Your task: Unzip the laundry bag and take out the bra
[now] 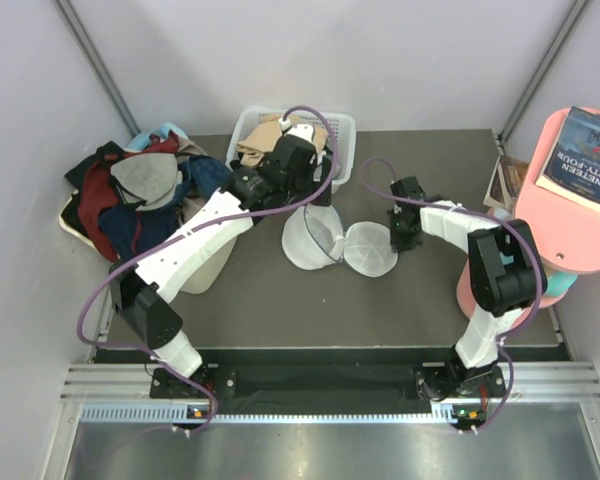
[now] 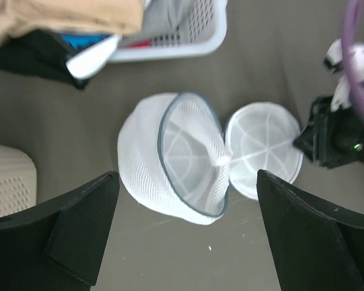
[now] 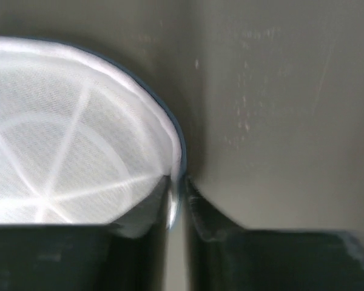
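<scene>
The laundry bag point(image 1: 310, 240) lies on the dark table, its mouth open and its round mesh lid point(image 1: 370, 250) flipped out to the right. In the left wrist view the bag point(image 2: 145, 157) looks empty, and the lid point(image 2: 264, 145) lies flat beside it. My left gripper point(image 1: 302, 185) hangs open above the bag, fingers wide apart point(image 2: 187, 182). My right gripper point(image 1: 395, 238) is shut on the lid's dark zipper rim point(image 3: 177, 145), with a shiny bit between the fingers point(image 3: 181, 188). The grey, dome-shaped bra point(image 1: 145, 178) lies on top of the clothes pile at the left.
A white slotted basket point(image 1: 340, 130) with a tan garment stands behind the bag. A cream tub point(image 1: 205, 270) sits under the left arm, next to a pile of dark red and blue clothes point(image 1: 120, 215). A pink stand point(image 1: 580, 230) with a book point(image 1: 592, 160) is at the right.
</scene>
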`<action>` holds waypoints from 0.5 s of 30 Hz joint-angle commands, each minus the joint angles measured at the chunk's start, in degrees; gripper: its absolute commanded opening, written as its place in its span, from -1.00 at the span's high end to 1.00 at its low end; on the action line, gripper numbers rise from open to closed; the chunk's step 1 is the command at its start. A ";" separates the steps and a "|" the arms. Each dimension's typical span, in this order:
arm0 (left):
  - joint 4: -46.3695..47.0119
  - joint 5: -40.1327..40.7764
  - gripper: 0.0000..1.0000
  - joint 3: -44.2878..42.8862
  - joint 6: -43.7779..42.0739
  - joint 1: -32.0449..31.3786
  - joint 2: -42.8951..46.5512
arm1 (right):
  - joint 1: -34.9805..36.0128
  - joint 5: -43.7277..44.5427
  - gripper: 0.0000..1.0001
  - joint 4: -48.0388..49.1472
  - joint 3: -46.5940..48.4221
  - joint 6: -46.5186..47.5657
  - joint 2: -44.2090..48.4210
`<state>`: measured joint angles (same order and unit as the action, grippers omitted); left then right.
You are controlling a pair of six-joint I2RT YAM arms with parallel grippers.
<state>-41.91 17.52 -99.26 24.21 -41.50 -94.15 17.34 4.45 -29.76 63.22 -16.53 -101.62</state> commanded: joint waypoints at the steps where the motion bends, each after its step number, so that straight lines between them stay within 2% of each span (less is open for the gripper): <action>1: 5.70 -2.49 -0.98 3.81 2.34 0.45 1.42 | -0.38 1.26 0.92 -1.52 2.96 0.89 -2.97; 3: 5.96 -2.14 -0.98 5.47 2.07 0.45 1.60 | -0.56 5.02 1.00 -3.72 5.14 1.94 -1.57; 10: 9.91 -4.06 -0.98 10.58 2.69 0.89 1.86 | -1.79 20.93 1.00 -14.96 14.99 8.18 4.24; 15: 13.26 -7.23 -0.98 13.47 4.97 1.68 0.99 | -1.44 31.03 1.00 -20.95 24.03 12.05 4.51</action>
<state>-34.79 13.19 -87.35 26.96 -40.58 -94.13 16.34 22.87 -44.51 79.22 -8.91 -100.79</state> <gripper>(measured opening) 0.990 0.009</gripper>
